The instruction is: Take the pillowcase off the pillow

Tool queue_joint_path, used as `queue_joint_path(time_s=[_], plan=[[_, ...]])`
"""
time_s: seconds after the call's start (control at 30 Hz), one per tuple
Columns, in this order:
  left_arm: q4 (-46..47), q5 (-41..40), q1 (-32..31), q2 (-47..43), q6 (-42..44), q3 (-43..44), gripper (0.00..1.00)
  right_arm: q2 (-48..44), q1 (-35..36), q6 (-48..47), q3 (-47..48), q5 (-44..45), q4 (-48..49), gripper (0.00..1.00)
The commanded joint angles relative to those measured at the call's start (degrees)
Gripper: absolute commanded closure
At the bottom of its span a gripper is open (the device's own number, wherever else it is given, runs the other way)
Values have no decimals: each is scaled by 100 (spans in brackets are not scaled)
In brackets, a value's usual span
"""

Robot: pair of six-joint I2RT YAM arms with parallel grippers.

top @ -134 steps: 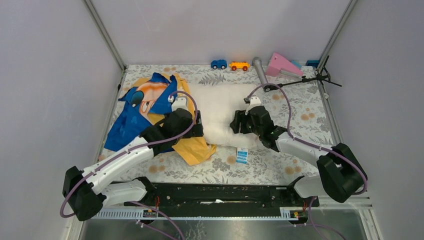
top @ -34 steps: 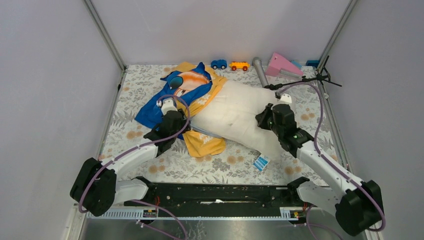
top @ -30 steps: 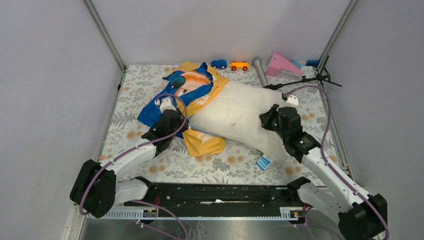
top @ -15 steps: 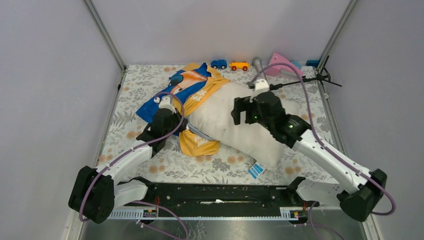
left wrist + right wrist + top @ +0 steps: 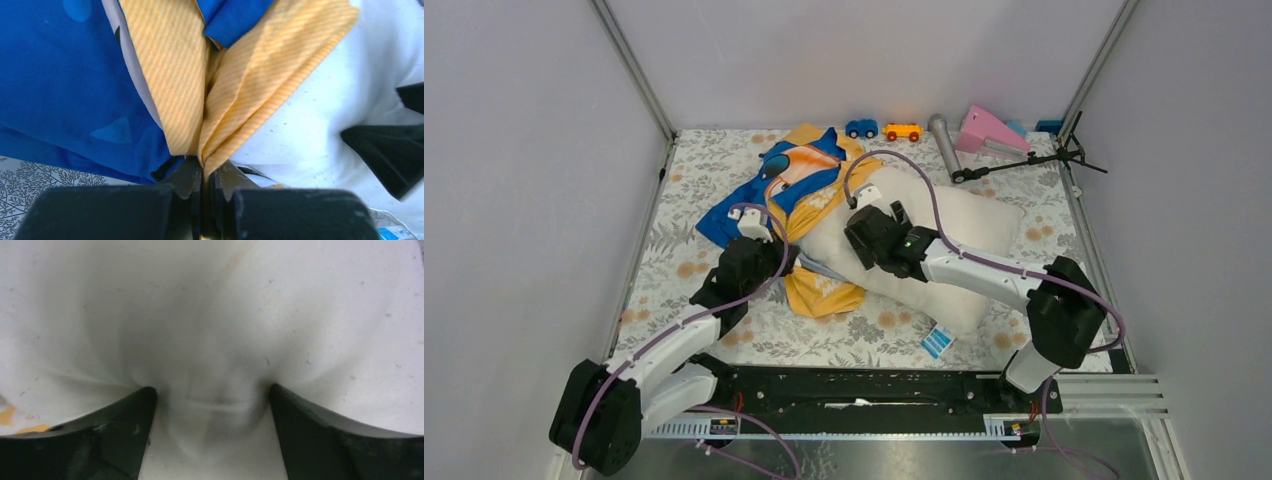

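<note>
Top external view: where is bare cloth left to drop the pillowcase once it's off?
Bare table cloth lies in front, between pillow and rail; also the far-left corner and right of the pillow. Crowded: the centre, with pillowcase, and the far edge with toys.

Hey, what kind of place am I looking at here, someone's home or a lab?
Most likely a robot test cell, not a home: plain panel walls on aluminium posts, the left arm and right arm bolted to a black rail, and toy cars at the back.
</note>
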Motion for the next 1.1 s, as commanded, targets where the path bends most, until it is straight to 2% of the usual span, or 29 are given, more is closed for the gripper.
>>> queue_joint_path(time_s=[0.0,0.03,0.07,0.1,0.13,0.2,0.33,0.43,0.5,0.6,0.8,0.97,1.07], plan=[[302,-515,-8,-619,87,-266,100,423,-24,142,-353,982,199,36],[275,-644,-8,-736,71,-331,100,452,-20,205,-457,1112,336,63],[226,-807,-8,-838,47,-361,100,434,-19,237,-574,1261,512,83],[163,-1049,-8,-944,13,-388,100,385,-40,276,-699,1447,692,96],[86,-1199,-8,-1036,-26,-415,100,280,-67,350,-831,1630,824,100],[-95,-1740,-8,-1226,-132,-446,100,-41,-188,578,-1137,1893,1072,100],[-374,-2561,-8,-1556,-326,-513,100,-1238,-691,1153,-2141,1831,1856,100],[-530,-2890,-8,-1714,-447,-517,100,-2332,-1171,1536,-3149,1782,2780,100],[-559,-3039,-14,-1784,-525,-549,100,-3006,-1393,1850,-3740,2052,3274,100],[-704,-3321,-17,-1882,-682,-558,100,-3797,-1536,2108,-4313,2428,3570,100],[-1237,-4258,-17,-2232,-1220,-527,100,-4491,-1554,2448,-4653,2922,3564,100],[-2711,-5543,-56,-2564,-2652,-325,100,-4942,-1555,2785,-4924,3462,3515,100],[-3010,-5792,-84,-2695,-3067,-295,100,-5059,-1558,2851,-5013,3518,3578,100]])
